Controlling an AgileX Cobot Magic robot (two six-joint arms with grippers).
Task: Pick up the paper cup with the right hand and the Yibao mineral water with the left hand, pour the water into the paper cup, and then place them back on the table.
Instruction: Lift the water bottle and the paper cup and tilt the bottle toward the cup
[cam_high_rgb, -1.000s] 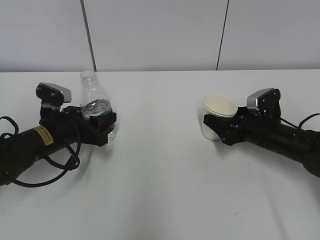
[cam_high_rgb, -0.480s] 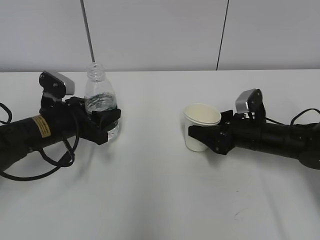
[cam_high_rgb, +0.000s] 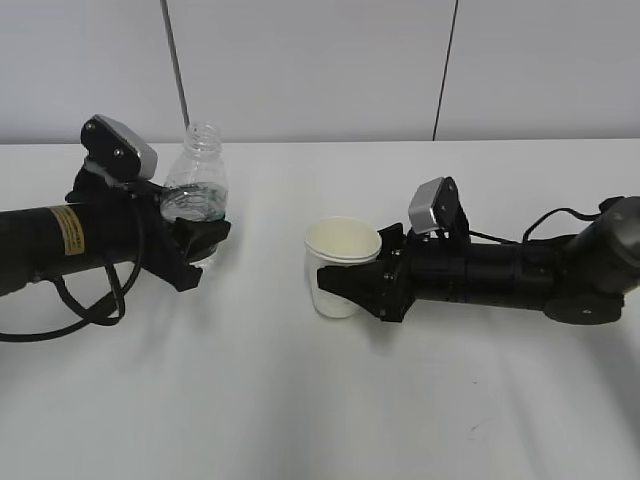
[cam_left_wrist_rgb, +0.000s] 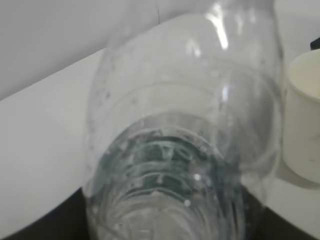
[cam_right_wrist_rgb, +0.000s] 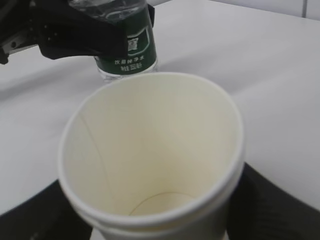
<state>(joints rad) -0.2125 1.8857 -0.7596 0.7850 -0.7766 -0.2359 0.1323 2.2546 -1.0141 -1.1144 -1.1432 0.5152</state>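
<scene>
My left gripper (cam_high_rgb: 192, 245) is shut on the Yibao mineral water bottle (cam_high_rgb: 197, 192), which is uncapped, holds some water and leans slightly right above the table (cam_high_rgb: 300, 400). The bottle fills the left wrist view (cam_left_wrist_rgb: 185, 150). My right gripper (cam_high_rgb: 345, 287) is shut on the cream-white paper cup (cam_high_rgb: 340, 265) and holds it upright near the table's middle, to the right of the bottle. In the right wrist view the cup (cam_right_wrist_rgb: 150, 150) is empty, and the bottle's green label (cam_right_wrist_rgb: 131, 50) shows beyond it. The cup's side also shows in the left wrist view (cam_left_wrist_rgb: 304, 115).
A pale wall with two dark vertical seams (cam_high_rgb: 172, 60) runs behind the table's far edge. Black cables (cam_high_rgb: 90, 310) trail from the left arm onto the table. A few small dark marks (cam_high_rgb: 478, 425) lie on the front right of the tabletop.
My right gripper has carried the cup leftward toward the middle. My left gripper has raised the bottle slightly and shifted it, and the bottle now tips toward the cup.
</scene>
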